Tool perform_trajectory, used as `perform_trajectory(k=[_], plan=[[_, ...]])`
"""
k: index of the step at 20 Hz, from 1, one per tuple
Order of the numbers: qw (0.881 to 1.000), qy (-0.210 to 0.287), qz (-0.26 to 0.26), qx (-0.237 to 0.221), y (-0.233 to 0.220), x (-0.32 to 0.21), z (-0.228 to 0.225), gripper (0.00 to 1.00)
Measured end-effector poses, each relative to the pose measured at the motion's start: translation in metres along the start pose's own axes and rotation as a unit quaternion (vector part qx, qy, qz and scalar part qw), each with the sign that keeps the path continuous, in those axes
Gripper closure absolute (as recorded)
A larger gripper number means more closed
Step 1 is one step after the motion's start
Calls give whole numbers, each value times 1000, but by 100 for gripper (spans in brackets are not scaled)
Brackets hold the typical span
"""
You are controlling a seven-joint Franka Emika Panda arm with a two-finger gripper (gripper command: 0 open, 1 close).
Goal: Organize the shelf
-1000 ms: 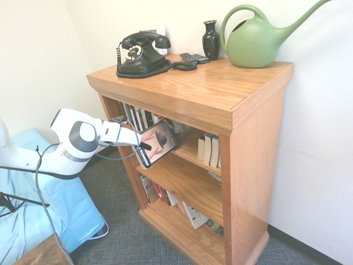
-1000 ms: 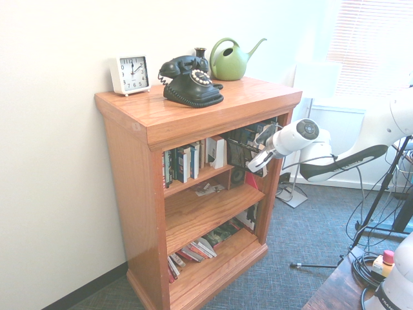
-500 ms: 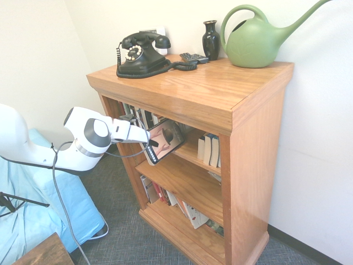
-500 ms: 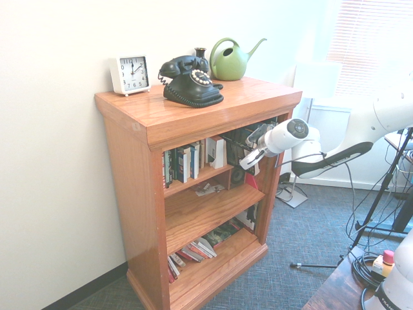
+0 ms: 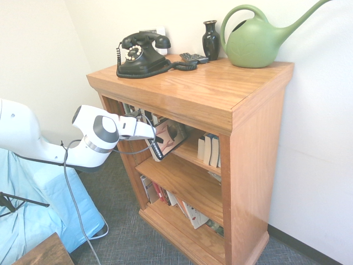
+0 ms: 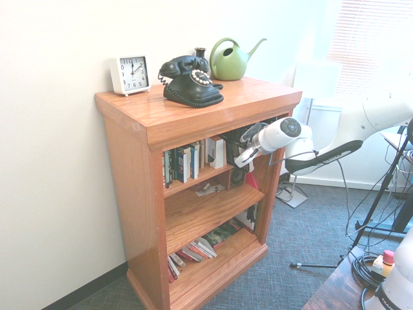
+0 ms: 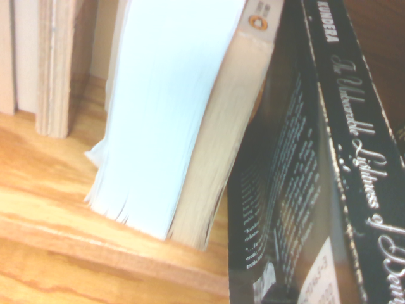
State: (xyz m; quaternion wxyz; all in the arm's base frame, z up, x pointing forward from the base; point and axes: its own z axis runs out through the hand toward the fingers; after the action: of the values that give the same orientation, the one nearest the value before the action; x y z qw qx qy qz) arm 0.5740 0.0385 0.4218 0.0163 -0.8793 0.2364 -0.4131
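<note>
Currently gripper [image 5: 156, 139] clamped tight on a book [image 5: 169, 138], at the shelf's [image 5: 220, 94] top tier opening.

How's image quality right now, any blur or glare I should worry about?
First exterior view: sharp, mild sheen on the shelf top. Second exterior view: window blown out at right, shelf interior shadowed. Wrist view: soft close up; the black book spine still reads, pale page edges washed out.

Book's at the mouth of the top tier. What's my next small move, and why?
Probably ease the book a little further into the shelf, while straightening it. The gripper is shut on it, it sits tilted at the tier's edge, and the wrist view shows a leaning paperback right beside it.
</note>
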Motion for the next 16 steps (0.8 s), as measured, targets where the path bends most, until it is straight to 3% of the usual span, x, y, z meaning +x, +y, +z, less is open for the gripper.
perform_trajectory(k=[14,15,16], plan=[[1000,7,-4,0,-15,15,25,100],[1000,7,-2,0,-17,16,26,0],[1000,6,0,-1,-18,16,26,0]])
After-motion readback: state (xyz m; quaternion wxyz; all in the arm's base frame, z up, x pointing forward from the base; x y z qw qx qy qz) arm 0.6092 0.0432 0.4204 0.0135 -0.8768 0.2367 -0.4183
